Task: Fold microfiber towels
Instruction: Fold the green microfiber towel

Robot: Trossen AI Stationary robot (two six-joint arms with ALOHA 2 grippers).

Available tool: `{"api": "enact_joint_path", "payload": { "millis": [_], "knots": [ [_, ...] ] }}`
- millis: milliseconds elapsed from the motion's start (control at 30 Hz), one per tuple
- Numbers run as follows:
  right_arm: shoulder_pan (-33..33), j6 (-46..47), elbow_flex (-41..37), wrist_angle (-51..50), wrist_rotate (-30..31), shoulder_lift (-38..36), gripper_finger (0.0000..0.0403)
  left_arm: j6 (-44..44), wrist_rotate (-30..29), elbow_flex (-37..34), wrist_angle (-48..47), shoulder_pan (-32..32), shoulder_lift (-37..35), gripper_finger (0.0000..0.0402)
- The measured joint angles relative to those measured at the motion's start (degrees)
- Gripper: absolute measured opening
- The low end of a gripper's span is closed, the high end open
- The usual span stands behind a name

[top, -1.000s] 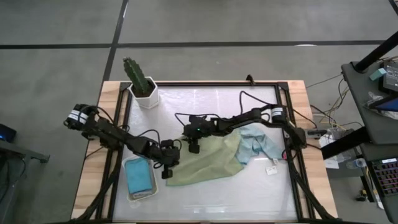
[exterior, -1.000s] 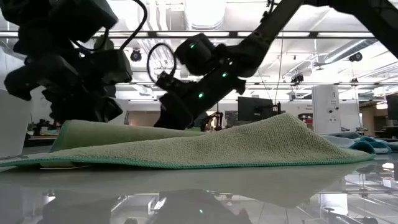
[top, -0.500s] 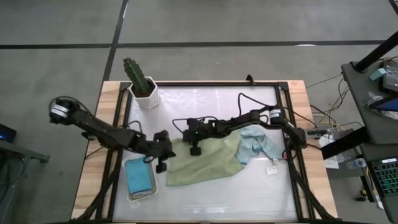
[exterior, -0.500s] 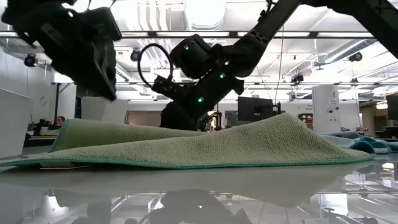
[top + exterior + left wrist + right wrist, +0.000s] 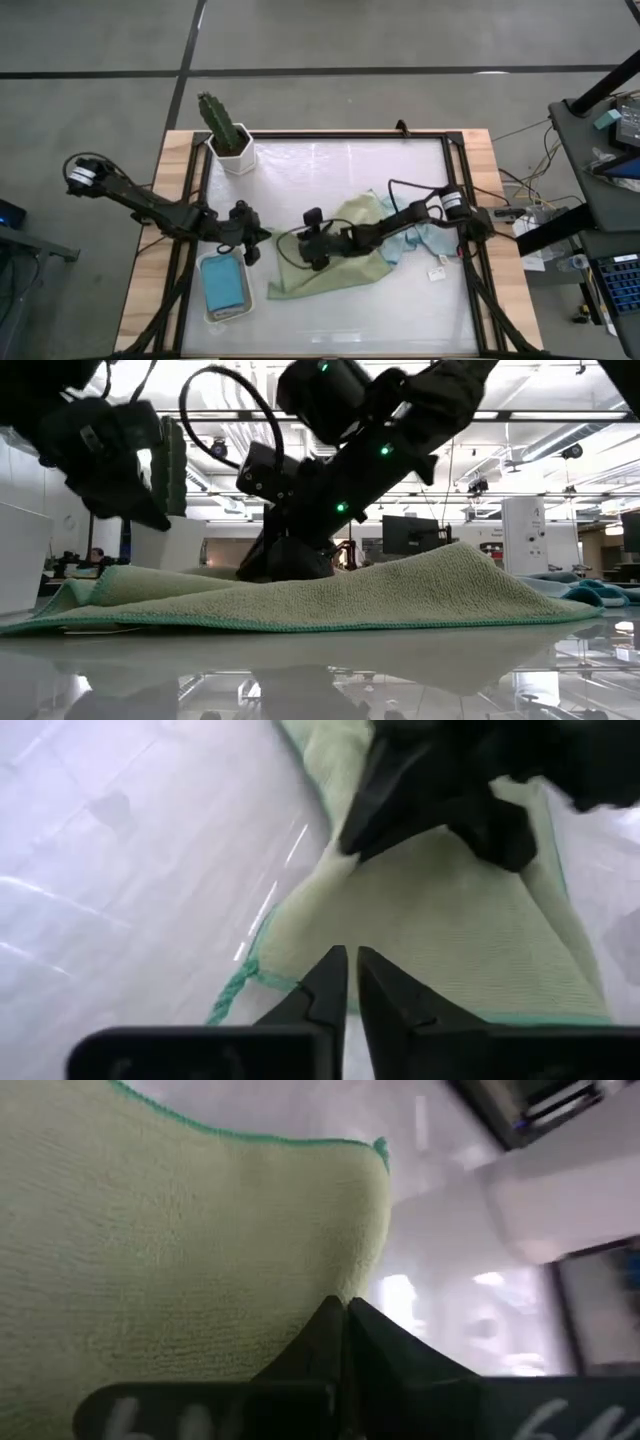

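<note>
1. Evidently the job is sitting at an early stage: the sage green towel (image 5: 335, 255) is lying rumpled in the middle of the table (image 5: 330, 170), partly doubled over itself, with no neat fold showing yet.
2. The right gripper (image 5: 316, 247) is resting on the towel's left part, its fingers pressed together on the cloth; in its own wrist view the green pile is filling the frame right up to the closed tips, so it is probably pinching a layer of towel, though the grip itself is hidden.
3. The left gripper (image 5: 247, 232) is hovering off the towel's left edge, just above the white tray (image 5: 210, 300), fingers pressed together and holding nothing; its wrist view is showing the towel's teal-stitched hem beyond the tips.
4. A teal towel (image 5: 224, 284) is lying folded in the tray, so one piece is looking finished.
5. A pale blue towel (image 5: 420, 232) is waiting crumpled beside the green one's right edge, touching it, unfolded.
6. No other towels are showing on the table, so the green and blue ones are what is visibly left.
7. A potted cactus (image 5: 226, 130) is standing at the far left corner, well apart.
</note>
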Motion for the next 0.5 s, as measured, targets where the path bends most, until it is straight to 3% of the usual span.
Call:
{"api": "enact_joint_path", "payload": {
  "millis": [200,500],
  "knots": [
    [3.3,-4.8,-0.3,3.8,3.0,0.1,0.0008,-0.7,-0.3,-4.3,11.0,0.1,3.4,0.0075],
    [4.2,-6.3,-0.4,5.4,3.8,0.2,0.0008,1.3,-6.0,-4.4,14.2,0.1,9.8,0.0183]
  ]
}}
